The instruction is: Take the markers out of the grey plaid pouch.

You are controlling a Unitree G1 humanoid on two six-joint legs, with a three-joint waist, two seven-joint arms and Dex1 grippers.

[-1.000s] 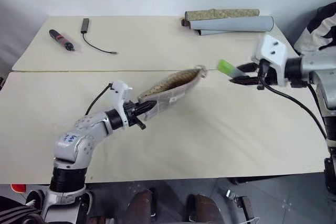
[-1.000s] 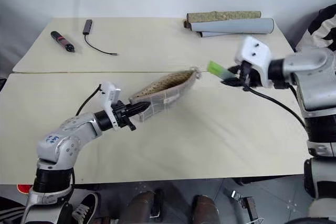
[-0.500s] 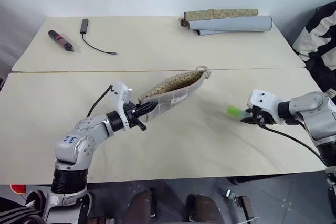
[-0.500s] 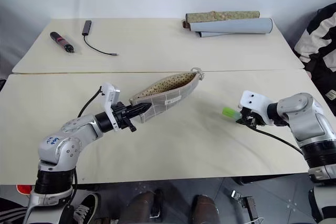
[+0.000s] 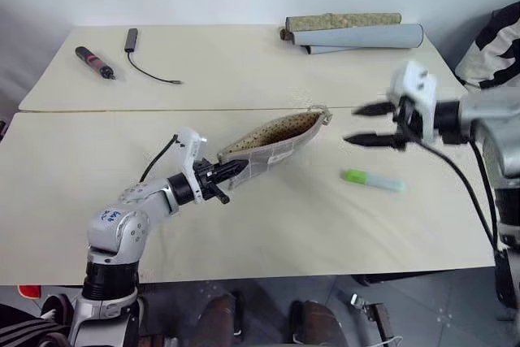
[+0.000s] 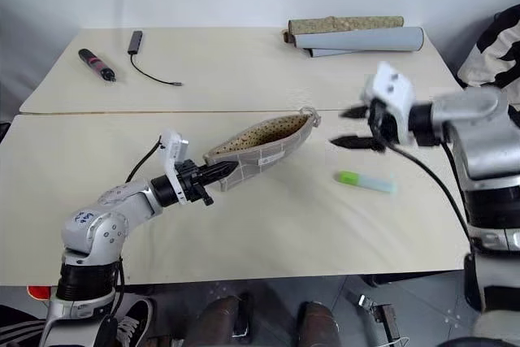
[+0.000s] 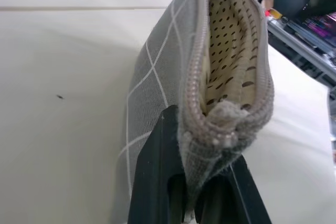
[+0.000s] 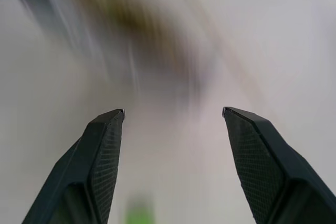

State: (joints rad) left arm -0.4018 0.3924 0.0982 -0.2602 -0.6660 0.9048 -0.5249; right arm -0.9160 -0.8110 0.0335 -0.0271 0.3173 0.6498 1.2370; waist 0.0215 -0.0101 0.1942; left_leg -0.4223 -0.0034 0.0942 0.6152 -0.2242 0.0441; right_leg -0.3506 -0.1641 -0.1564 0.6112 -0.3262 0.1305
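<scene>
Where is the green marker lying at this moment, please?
In the head views, the green marker lies flat on the table, on the robot's right, just below the open right gripper and right of the pouch.

Pouch: grey, white grid lines; lining cream with brown dots. Marker: light green, pale end. Bench: beige.

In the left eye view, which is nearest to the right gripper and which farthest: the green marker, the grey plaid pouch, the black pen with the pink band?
From the right gripper:
1. Green marker, on the table just below it.
2. Grey plaid pouch, held at centre.
3. Black pen, far left corner.
</scene>
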